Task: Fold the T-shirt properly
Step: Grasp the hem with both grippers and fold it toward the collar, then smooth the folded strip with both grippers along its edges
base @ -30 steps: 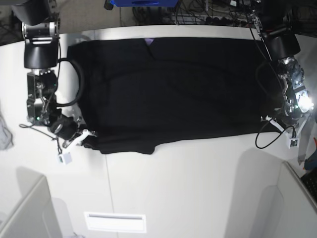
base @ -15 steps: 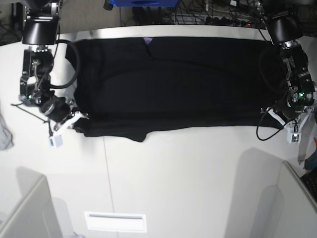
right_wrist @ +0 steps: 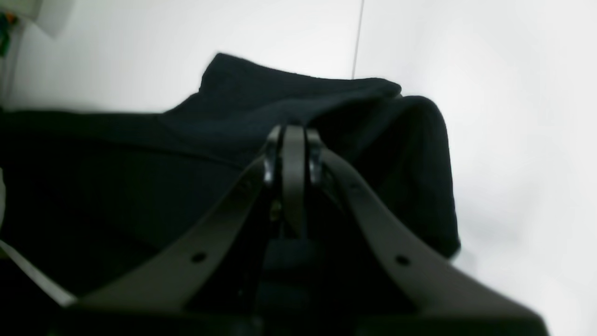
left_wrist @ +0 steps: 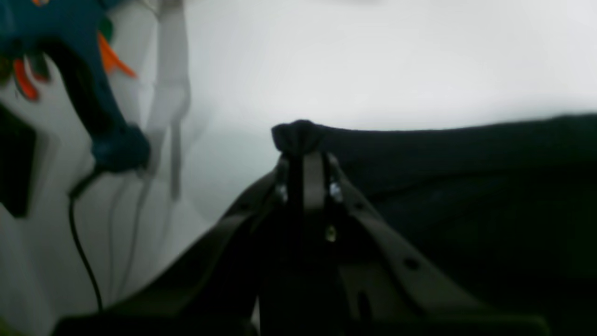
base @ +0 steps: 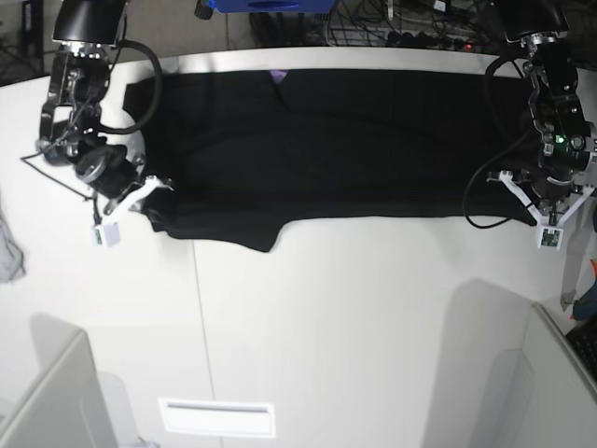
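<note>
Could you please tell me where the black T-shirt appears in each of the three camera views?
Base: T-shirt spans the table's far half.
Left wrist: right half, its corner pinched in the left claw.
Right wrist: left and centre, bunched around the right claw.
Shared landmark: the white table.

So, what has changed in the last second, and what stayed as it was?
Both grippers, left gripper and right gripper, carried the near edge of the T-shirt toward the far side of the table. Both stay shut on the cloth; its far edge has not moved.

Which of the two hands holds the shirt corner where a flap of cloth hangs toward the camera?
The right hand: beside it the T-shirt edge dips in a flap. By the left hand the edge runs straight.
</note>
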Tool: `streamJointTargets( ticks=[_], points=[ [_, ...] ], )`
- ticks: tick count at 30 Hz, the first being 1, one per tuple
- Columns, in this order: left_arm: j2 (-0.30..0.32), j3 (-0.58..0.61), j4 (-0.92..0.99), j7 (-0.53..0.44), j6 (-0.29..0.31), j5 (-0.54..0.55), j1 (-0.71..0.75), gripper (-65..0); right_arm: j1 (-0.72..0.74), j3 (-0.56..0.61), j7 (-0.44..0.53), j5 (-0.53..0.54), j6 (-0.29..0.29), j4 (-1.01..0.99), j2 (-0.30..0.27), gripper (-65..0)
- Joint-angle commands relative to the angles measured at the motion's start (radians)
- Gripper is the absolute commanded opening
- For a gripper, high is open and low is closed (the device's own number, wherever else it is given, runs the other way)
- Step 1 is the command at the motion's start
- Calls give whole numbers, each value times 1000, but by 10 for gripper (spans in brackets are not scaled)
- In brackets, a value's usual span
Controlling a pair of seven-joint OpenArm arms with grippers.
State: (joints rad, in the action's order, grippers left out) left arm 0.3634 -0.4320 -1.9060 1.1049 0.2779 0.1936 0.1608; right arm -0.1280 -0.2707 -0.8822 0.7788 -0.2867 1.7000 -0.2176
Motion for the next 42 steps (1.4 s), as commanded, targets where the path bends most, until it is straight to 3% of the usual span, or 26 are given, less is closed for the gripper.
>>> streamJointTargets(
  ticks=[1, 9, 16, 31, 34, 35, 36, 39, 42],
  points=[
    [18, -8, -22, 8, -6, -6, 0, -650, 1, -26, 5, 15, -4, 36, -4, -650],
    [61, -5, -25, 19, -6, -7, 69, -650, -131, -97, -71, 15, -4, 193, 56, -650],
    [87, 3, -22, 19, -6, -7, 132, -650, -230, -100, -70, 15, -4, 200, 79, -650],
    [105, 78, -20, 17, -6, -7, 208, -650, -255, -104, -76, 12, -4, 197, 109, -650],
    [128, 86, -23, 17, -6, -7, 213, -650, -256, -104, -76, 15, -4, 197, 109, -458],
    [135, 86, -26, 17, -6, -7, 225, -617, -256, -104, -73, 15, -4, 197, 109, -407],
    [136, 86, -30, 17, -6, -7, 233, -540, -256, -104, -71, 15, -4, 197, 109, -383],
    [151, 86, -49, 17, -6, -7, 253, -360, -253, -104, -68, 15, -4, 199, 109, -380],
    [165, 77, -74, 14, -6, -4, 302, -364, -246, -104, -68, 15, -4, 199, 109, -380]
  ],
)
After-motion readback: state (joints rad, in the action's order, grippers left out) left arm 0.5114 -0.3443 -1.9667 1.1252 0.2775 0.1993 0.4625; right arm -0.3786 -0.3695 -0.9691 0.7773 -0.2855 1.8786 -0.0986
